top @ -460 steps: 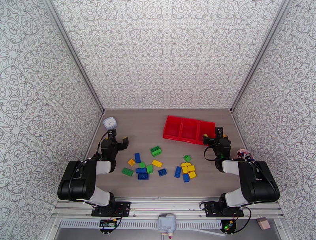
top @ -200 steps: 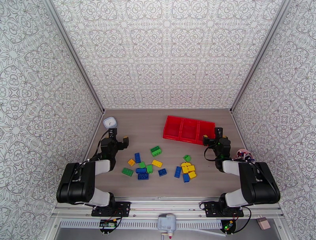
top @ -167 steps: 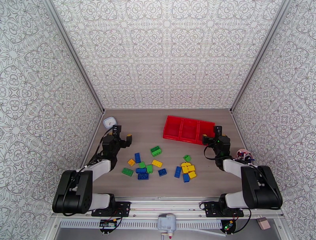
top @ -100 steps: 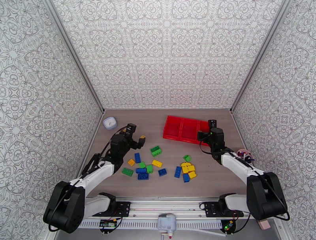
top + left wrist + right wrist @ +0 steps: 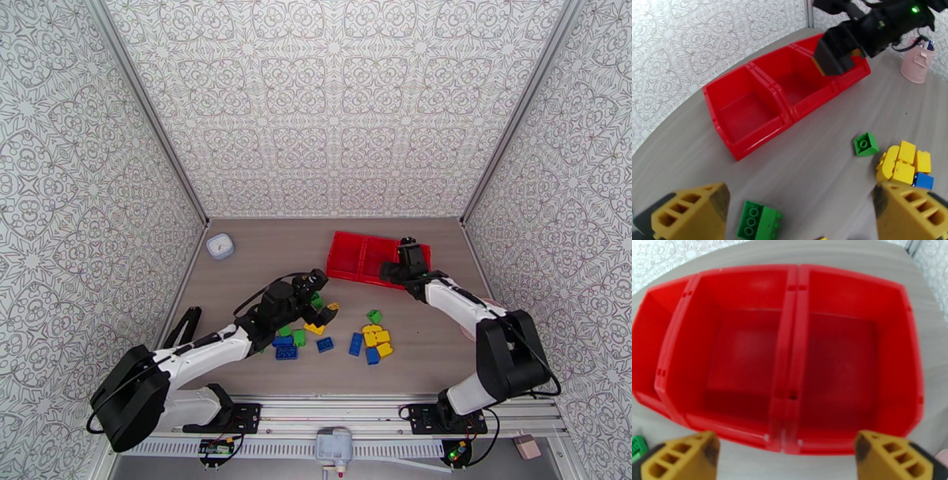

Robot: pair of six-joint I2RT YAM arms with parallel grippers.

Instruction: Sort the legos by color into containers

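Legos in blue, yellow and green lie loose on the table: a green brick (image 5: 374,316), a yellow cluster (image 5: 378,338), blue bricks (image 5: 356,343) and a left group (image 5: 286,347). The containers are three compartments of one red tray (image 5: 355,254) at the back right. My left gripper (image 5: 324,294) hovers open over the left group. In the left wrist view a green brick (image 5: 759,221) lies between its fingers (image 5: 691,209), apart from both. My right gripper (image 5: 395,260) stands open above the tray's near right rim (image 5: 784,437), holding nothing. The compartments (image 5: 837,366) below it hold nothing.
A small white cup (image 5: 220,246) stands at the back left near the wall. A pink cup (image 5: 918,59) sits at the right edge beside the right arm. Patterned walls close in the table on three sides. Bare wood lies between the bricks and the tray.
Both arms have stretched out from their folded poses. The left gripper swung right and forward over the bricks. The right gripper moved left over the tray's right end.
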